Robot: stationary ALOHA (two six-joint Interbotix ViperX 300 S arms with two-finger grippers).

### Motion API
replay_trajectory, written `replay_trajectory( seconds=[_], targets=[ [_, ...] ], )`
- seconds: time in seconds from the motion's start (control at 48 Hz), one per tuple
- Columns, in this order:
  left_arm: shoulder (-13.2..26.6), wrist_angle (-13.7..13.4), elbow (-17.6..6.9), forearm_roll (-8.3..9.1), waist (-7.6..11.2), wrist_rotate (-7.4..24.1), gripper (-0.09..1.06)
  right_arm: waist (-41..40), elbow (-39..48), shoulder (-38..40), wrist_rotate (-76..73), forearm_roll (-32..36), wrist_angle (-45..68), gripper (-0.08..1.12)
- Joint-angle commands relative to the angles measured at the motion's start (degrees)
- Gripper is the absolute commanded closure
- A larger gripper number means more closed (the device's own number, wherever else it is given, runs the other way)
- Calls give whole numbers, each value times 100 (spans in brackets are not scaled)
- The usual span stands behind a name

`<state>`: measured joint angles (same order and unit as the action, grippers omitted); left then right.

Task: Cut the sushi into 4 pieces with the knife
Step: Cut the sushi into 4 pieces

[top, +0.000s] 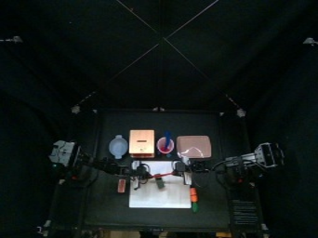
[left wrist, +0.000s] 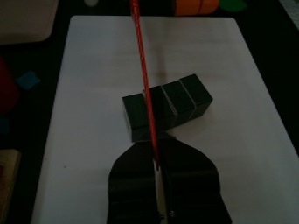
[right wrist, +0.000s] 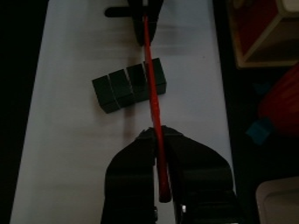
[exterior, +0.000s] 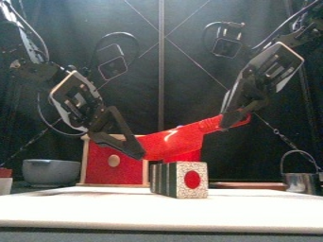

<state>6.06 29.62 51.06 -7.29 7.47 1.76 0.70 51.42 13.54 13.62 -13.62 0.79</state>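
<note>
Holding the knife (exterior: pixel 177 140) by both ends is the whole idea here, so you're set up right. Your left gripper (exterior: pixel 127 144) is clamped on one end and the right gripper (exterior: pixel 233 121) on the other. The wrist views back that up: the left gripper's (left wrist: pixel 155 153) jaws are pinched narrow on the knife (left wrist: pixel 140 70), and the right gripper (right wrist: pixel 158 140) is the same on its end of the knife (right wrist: pixel 149 44). With a grip at each end, the blade shouldn't twist or rock when you push down.

The sushi (exterior: pixel 180 178) sits near the middle of the white board (left wrist: pixel 93 87), right under the blade. The blade crosses the sushi (left wrist: pixel 181 98) rather than running along it, which is what you want for slicing off blocks. From the right wrist, the knife sits toward one end of the sushi (right wrist: pixel 121 87), not the middle.

That end block looks a bit skewed from the other three, so I'd guess you're working the first joint. I can't tell whether the edge is touching the roll or hovering just above it.

The blade slopes down toward your left side, so level it or the roll may skate sideways.
</note>
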Motion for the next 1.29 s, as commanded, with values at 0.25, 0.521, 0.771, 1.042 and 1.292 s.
replay_trajectory(
  seconds=[0.25, 0.521, 0.771, 1.042, 1.292],
  targets=[
    [-132, 70, -193, -167, 149, 0, 79, -176, -264, -158, 9, 79, 185, 86],
    [-123, 35, -176, -264, 229, -9, 79, -176, -290, -255, 0, 88, 220, 86],
    [-97, -62, -185, -325, 290, -9, 79, -176, -308, -343, 0, 79, 255, 86],
    [132, -158, -185, -510, 299, 0, 79, -202, -334, -589, 0, 70, 325, 86],
    [413, -167, -193, -598, 255, 9, 79, -255, -352, -940, -9, 26, 334, 86]
  ],
)
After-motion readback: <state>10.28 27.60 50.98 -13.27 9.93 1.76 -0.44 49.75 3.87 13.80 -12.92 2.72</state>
